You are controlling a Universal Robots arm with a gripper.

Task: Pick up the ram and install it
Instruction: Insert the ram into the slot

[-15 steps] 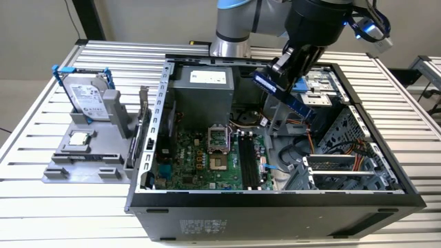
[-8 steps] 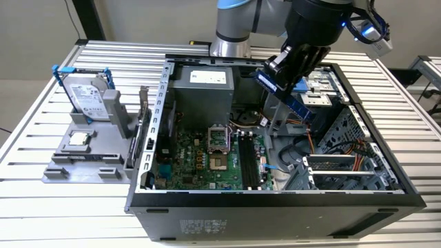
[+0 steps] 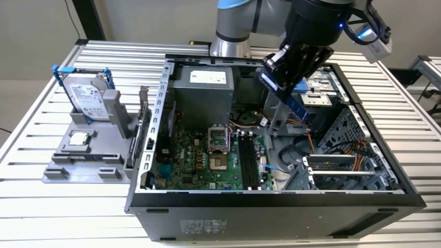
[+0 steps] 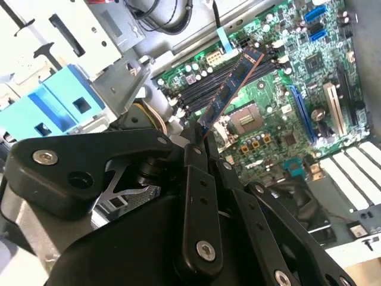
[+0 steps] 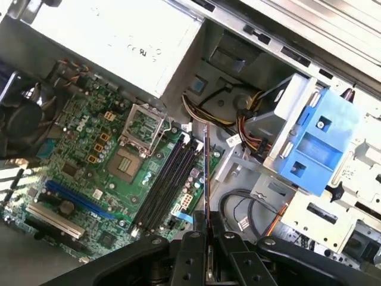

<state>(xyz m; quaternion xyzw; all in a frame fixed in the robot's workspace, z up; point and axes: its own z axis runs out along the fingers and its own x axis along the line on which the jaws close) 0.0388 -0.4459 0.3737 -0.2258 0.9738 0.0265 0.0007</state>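
Holding one ram (image 3: 298,108), pinched near its middle in the narrow grip of the single gripper (image 3: 279,80) on the one arm. Hanging in the air, tilted, one end lowest, above the inside of the one open computer case (image 3: 276,206), over the part near the exterior view's right. Clear of the one green motherboard (image 3: 200,160) and not seated in any slot.

Counted elsewhere in the exterior view: one grey stand (image 3: 62,173) beside the case at the left, carrying one silver hard drive (image 3: 88,98) upright in a blue frame and one small square processor chip (image 3: 79,138) lying flat. Inside the case: one grey power supply (image 3: 200,93), one processor socket (image 5: 128,164), one bank of long black slots (image 5: 166,179) set side by side, exact number hard to tell, and one light-blue drive bracket (image 5: 315,143).

As for the ram: thin, flat, narrow, bluish-green with a row of dark chips in the second wrist view (image 4: 232,86); edge-on in the first wrist view (image 5: 206,173), a mere line running out from the gripper (image 5: 206,223), roughly along the slots' direction.
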